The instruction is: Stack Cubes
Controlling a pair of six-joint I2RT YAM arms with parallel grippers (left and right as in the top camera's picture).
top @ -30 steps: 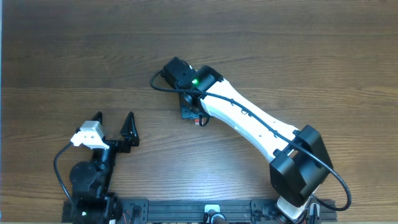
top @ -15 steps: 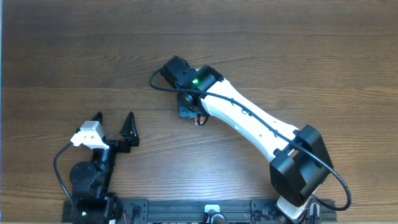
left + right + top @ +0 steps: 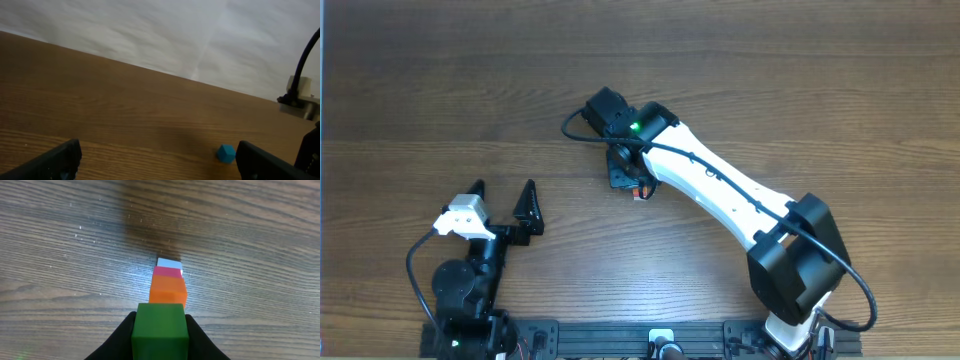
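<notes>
A: Setting?
B: Read as a robotics lab bench. Wood-grain worktop (image 3: 440, 80); left arm (image 3: 470, 270) and right arm (image 3: 720, 190) stood on a black rail (image 3: 590, 330) at its near edge.
A: Surroundings?
B: A plain white backdrop (image 3: 150, 35) rose behind the far edge.

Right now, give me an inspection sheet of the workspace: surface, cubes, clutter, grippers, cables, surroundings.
Surface: wooden table, dark grain.
Cubes: green cube held; orange cube, pink cube and pale cube in one line ahead of it, stacked or flat cannot tell; blue cube on the table, maybe that pale one.
Clutter: nothing seen.
Grippers: right gripper shut on green cube; left gripper open, empty.
Cables: black cable loops at the right wrist.
Surroundings: pale wall behind the table.
</notes>
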